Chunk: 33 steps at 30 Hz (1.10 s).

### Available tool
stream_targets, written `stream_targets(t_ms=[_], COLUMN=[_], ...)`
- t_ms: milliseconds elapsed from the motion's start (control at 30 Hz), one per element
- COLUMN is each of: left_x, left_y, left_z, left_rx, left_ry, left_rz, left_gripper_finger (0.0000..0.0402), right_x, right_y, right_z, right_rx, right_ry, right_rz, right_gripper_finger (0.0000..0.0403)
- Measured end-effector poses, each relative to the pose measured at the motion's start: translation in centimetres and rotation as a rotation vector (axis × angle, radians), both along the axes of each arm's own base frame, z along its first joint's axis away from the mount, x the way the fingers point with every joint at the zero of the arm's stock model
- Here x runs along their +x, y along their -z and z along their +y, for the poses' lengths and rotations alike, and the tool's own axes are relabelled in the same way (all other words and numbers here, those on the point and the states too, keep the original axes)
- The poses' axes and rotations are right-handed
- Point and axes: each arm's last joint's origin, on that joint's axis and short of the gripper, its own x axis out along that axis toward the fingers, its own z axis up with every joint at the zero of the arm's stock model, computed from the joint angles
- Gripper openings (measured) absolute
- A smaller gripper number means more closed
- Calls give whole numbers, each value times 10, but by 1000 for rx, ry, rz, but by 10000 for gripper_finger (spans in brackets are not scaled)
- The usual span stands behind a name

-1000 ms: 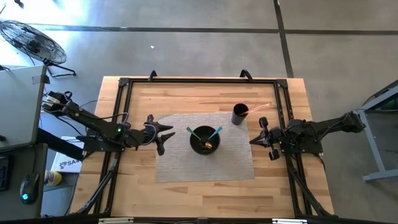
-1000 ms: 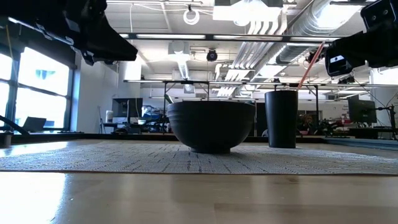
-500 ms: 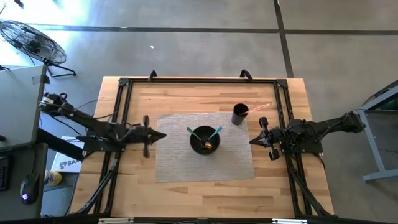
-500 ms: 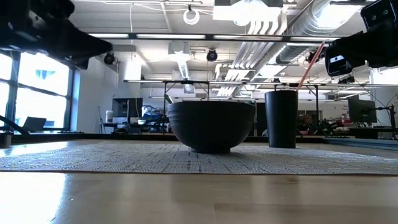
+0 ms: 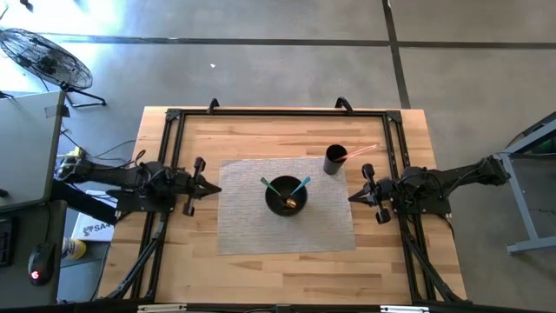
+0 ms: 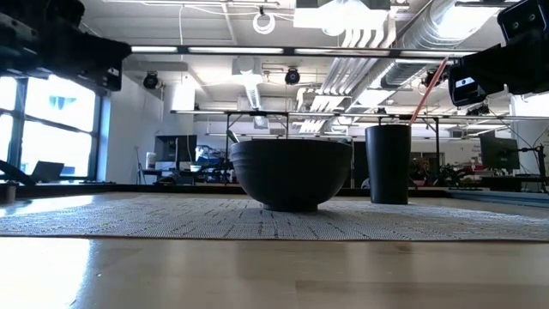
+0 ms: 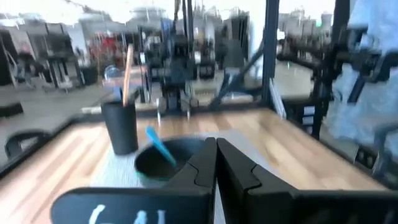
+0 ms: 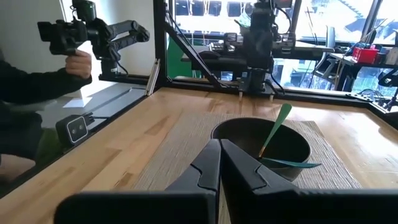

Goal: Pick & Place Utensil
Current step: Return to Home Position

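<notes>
The placing part of the job looks finished. On the gray mat (image 5: pixel 261 230) in the middle of the bench (image 5: pixel 261 269) stands the black bowl (image 5: pixel 278 211), and the blue fork (image 5: pixel 301 184) leans inside it with its handle over the rim, next to a green utensil (image 5: pixel 266 183). The black cup (image 5: pixel 333 167) stands upright on the far right corner of the mat, near the bowl but not touching it, and the orange straw (image 5: pixel 363 149) sticks out of it, tilted to the right. The left gripper (image 5: pixel 211 186) hangs above bare wood just beside the left edge of the mat, and its wrist view shows the fingers pressed together with nothing between them. The right gripper (image 5: pixel 354 196) is at the right edge of the mat, also clenched and empty. Both arms look drawn in toward their own sides, well apart from the bowl and the cup. I judge that no object remains to be moved. What is left, if anything, is only for the arms to settle in their rest pose.
</notes>
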Motion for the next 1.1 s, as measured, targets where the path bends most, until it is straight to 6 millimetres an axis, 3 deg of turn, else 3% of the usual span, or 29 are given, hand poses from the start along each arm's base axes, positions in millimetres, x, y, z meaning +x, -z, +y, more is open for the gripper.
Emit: stream_targets(t_ms=[233, 367, 600, 1100], left_x=[-4, -16, -10, -10], left_y=[3, -18, 10, 6], left_z=[12, 12, 14, 14], left_rx=[-10, -33, -33, -50], left_ry=[-77, -81, -149, -174], left_rz=[142, 98, 70, 76], left_gripper_finger=[1, 1, 1, 1], right_x=[0, 0, 0, 0], right_y=[0, 0, 1, 1], right_z=[0, 0, 0, 0], right_rx=[0, 0, -1, -2], right_ry=[0, 0, 0, 0], right_rz=[0, 0, 5, 8], right_gripper_finger=[5, 7, 9, 7])
